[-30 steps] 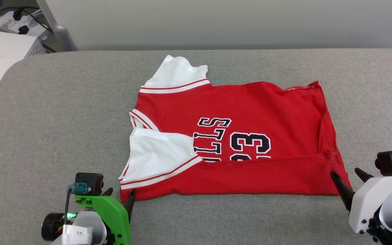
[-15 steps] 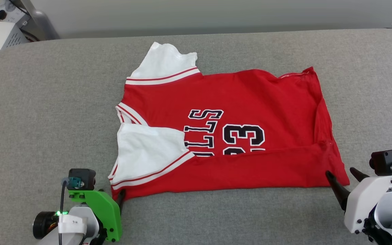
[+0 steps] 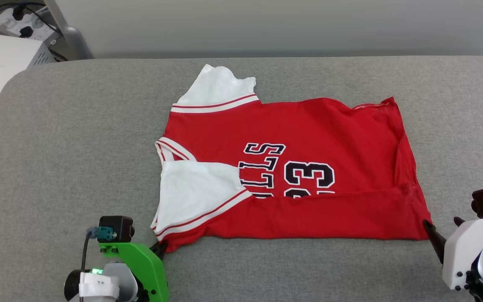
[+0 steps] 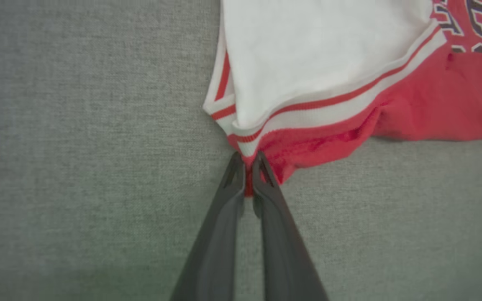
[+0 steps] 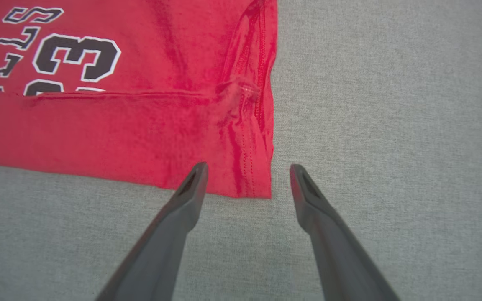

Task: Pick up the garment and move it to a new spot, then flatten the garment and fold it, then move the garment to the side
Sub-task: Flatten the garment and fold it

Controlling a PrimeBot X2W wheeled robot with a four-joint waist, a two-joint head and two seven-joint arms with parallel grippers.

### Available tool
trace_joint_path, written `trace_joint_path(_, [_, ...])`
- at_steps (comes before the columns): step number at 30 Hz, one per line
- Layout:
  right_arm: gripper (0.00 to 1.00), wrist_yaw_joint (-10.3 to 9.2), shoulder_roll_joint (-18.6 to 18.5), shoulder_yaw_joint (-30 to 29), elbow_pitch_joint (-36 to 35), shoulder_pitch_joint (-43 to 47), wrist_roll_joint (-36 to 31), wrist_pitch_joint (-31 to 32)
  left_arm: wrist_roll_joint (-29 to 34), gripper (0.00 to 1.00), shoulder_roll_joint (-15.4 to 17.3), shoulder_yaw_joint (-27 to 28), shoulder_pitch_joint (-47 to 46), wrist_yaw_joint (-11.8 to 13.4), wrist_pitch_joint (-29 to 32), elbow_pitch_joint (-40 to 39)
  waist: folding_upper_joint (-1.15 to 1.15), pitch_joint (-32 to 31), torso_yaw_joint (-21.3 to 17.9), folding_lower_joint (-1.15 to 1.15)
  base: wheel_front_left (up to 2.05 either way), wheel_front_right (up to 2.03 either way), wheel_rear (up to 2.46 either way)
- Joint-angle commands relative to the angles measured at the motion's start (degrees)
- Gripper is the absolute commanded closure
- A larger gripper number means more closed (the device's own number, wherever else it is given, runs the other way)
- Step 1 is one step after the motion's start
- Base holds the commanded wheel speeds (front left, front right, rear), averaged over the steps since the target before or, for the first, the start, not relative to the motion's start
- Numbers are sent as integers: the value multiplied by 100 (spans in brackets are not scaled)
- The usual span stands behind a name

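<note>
Lettering (image 3: 264, 149) partly hidden under folded flap of garment (image 3: 308, 121).

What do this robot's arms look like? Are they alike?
The left gripper has a bright green bracket, the right gripper a white bracket. Each carries a small black camera box with a teal plug; a black cable loops off the left one. The jaws are long, dark grey, tapering.

The garment (image 3: 308, 126) lies on a cloth-covered table, left gripper (image 4: 247, 161) at its near-left corner, right gripper (image 5: 248, 166) near-right.
</note>
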Motion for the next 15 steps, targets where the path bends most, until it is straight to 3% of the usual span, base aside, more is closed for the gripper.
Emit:
trace_joint_path(1, [0, -4, -8, -63, 75, -31, -111, 42, 5, 100, 40, 26, 87, 80, -50, -145, 0, -23, 99, 0, 0, 0, 0])
trace_joint_path(8, [0, -4, 173, -367, 660, -233, -321, 220, 161, 100, 358, 63, 163, 426, 38, -1026, 0, 107, 314, 0, 0, 0, 0])
trace_joint_path(15, [0, -4, 299, -528, 1184, -475, -366, 134, 277, 100, 506, 14, 144, 561, 153, -1466, 0, 269, 412, 0, 0, 0, 0])
